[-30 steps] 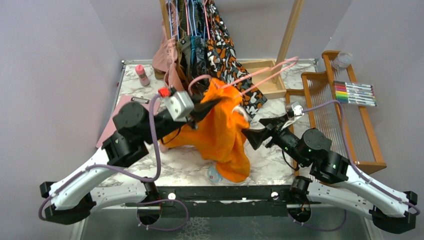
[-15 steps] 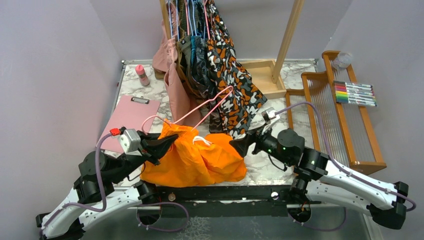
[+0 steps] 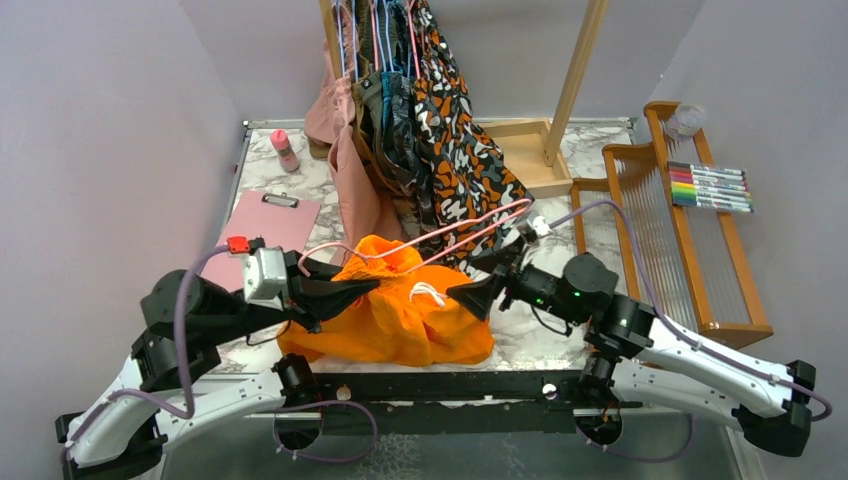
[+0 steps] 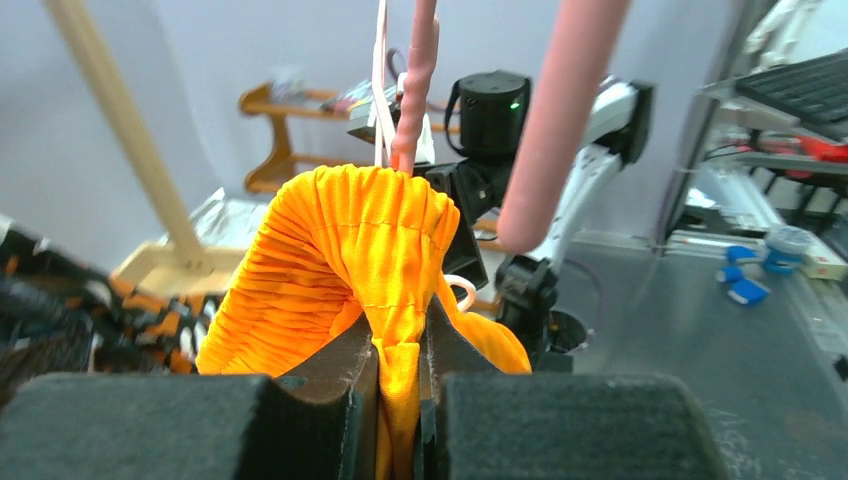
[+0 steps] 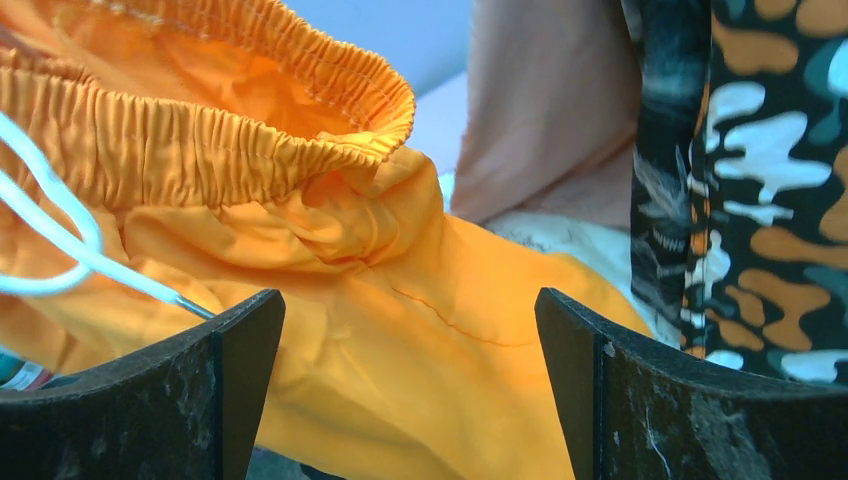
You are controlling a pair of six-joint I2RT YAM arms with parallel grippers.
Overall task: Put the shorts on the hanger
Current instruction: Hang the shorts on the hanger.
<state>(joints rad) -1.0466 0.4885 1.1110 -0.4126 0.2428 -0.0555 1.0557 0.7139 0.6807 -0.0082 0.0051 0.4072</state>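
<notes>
The orange shorts [image 3: 400, 320], still in mid-air, are now held up above the marble table [image 3: 545, 330] with the pink wire hanger [image 3: 470, 225] slanting over them, while the left gripper [image 3: 365, 290] is pinching their waistband and the right gripper [image 3: 470, 298], spread wide, is nearing them, so hanging looks unfinished.

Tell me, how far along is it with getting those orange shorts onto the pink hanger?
Done: the left gripper pinches the shorts at the waistband, with the hanger against the fabric. In hand: the right gripper is open beside the shorts. Left: the fabric hangs from the left gripper above the table, so nothing hangs properly yet.
</notes>
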